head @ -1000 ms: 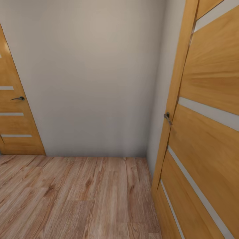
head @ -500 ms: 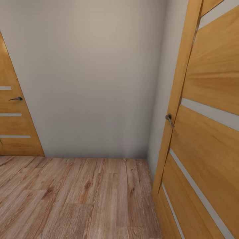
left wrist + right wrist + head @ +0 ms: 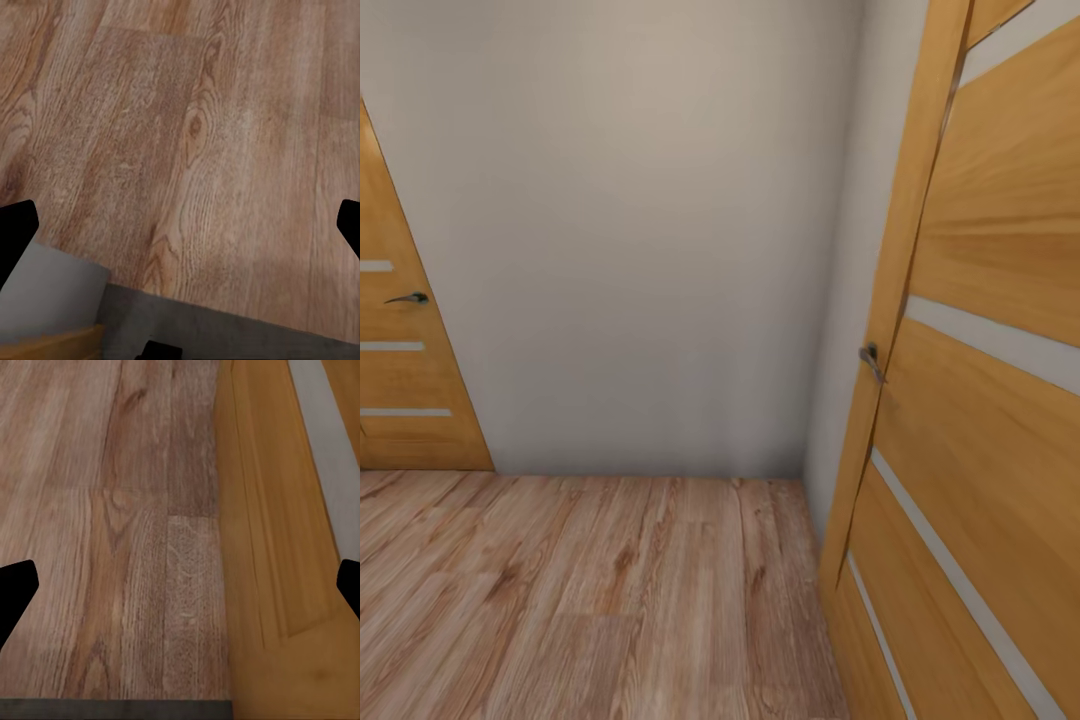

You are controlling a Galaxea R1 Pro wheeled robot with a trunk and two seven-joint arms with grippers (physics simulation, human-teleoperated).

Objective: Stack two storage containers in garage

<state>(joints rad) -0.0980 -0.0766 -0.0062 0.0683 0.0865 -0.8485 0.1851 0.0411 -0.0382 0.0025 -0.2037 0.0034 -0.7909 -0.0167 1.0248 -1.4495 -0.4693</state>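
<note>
The two storage containers are out of view. My left gripper (image 3: 180, 232) hangs over light wood planks (image 3: 187, 135), open, its black fingertips (image 3: 15, 229) far apart with nothing between them. My right gripper (image 3: 180, 592) is open too, empty, above the planks (image 3: 105, 525) right beside the foot of a wooden door (image 3: 277, 510).
A pale grey wall (image 3: 640, 250) stands ahead, meeting the wood floor (image 3: 610, 600). A wooden door (image 3: 400, 380) with a lever handle (image 3: 408, 297) is at the left. Close on the right stands a second door (image 3: 980, 420) with its handle (image 3: 870, 358). A dark grey strip (image 3: 247, 330) borders the planks.
The whole head picture has shifted slightly, both doors sliding outward toward the frame edges, so the camera moved a little; over the last half second it is almost still.
</note>
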